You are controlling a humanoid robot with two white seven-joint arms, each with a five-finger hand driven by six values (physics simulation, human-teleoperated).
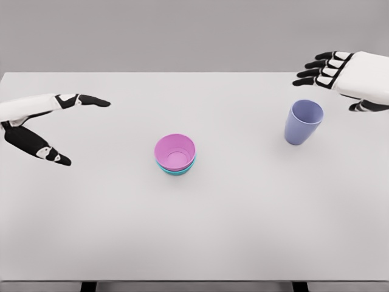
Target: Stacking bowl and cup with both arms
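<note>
A: Where do the task's things stand?

B: The pink bowl (175, 151) sits nested in a teal bowl (176, 171) at mid-tabletop (243, 231). The lilac cup (302, 122) stands upright, well right of the bowls.

A: And the hands?

B: The left hand (45, 125), far left of the bowls, and the right hand (340, 76), just beyond the cup, are both spread and empty.

A: Handling?

B: The cup is likely light, rigid, smooth plastic; grip its side wall.

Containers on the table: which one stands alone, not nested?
The lavender cup, upright near the right hand. The pink bowl sits nested in the teal bowl at the table's middle.
</note>
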